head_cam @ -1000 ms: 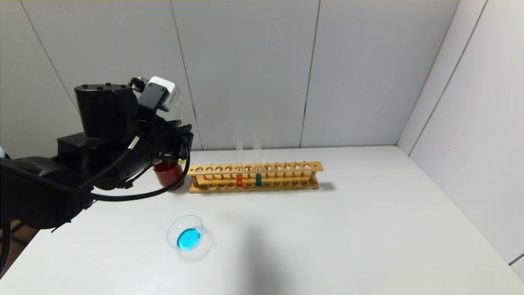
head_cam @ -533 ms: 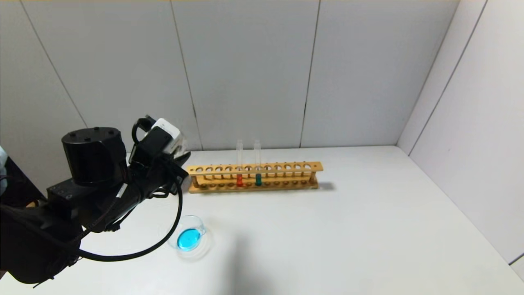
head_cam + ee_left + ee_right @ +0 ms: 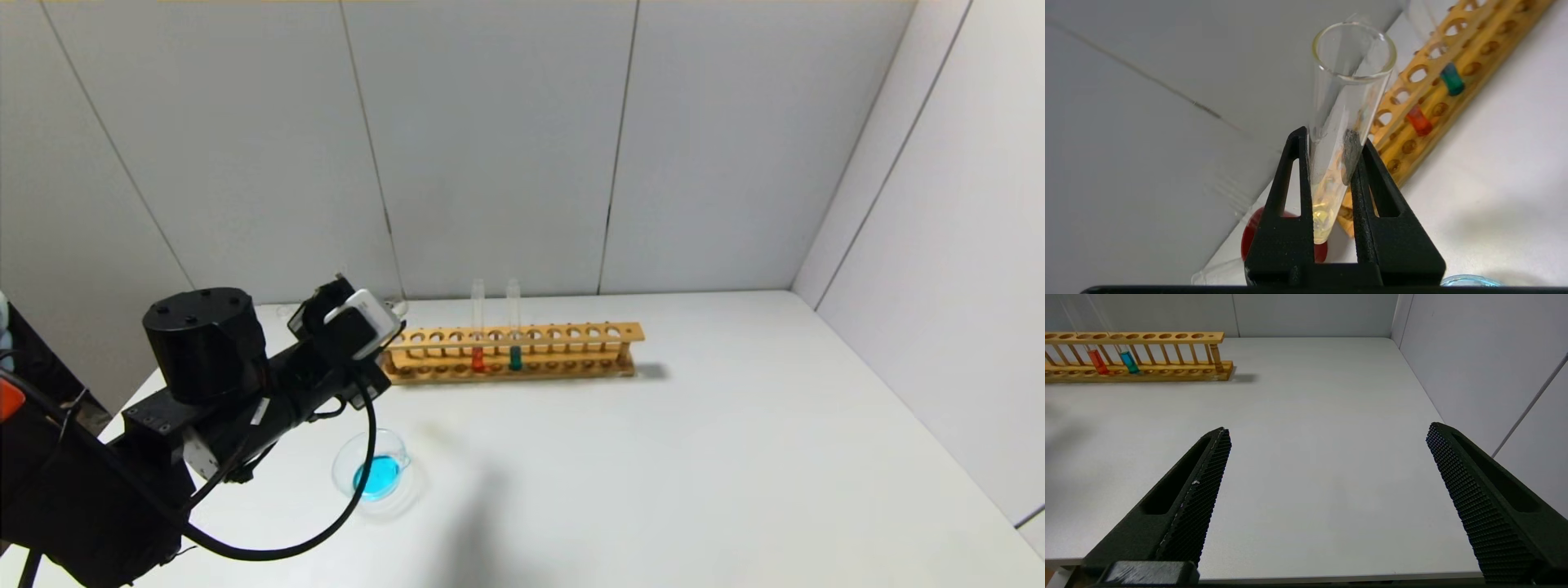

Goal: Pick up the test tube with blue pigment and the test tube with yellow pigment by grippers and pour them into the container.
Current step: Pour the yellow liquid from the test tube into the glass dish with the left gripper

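Note:
My left gripper is shut on the test tube with yellow pigment. The tube's open mouth points away from the wrist and its yellow tip sits between the fingers. In the head view the left arm's wrist hangs by the left end of the wooden rack, behind the container. The container is a clear glass dish holding blue liquid; its rim also shows in the left wrist view. No tube with a bright blue tip shows. My right gripper is open and empty over bare table.
The rack holds an orange-red tube and a green-teal tube. A dark red cup stands behind the left fingers and is hidden by the arm in the head view. Grey walls close the back and right.
My left arm has come down from high above the red cup but is still well above the table by the rack's left end, with the tube still in its grip. The dish and rack have not moved.

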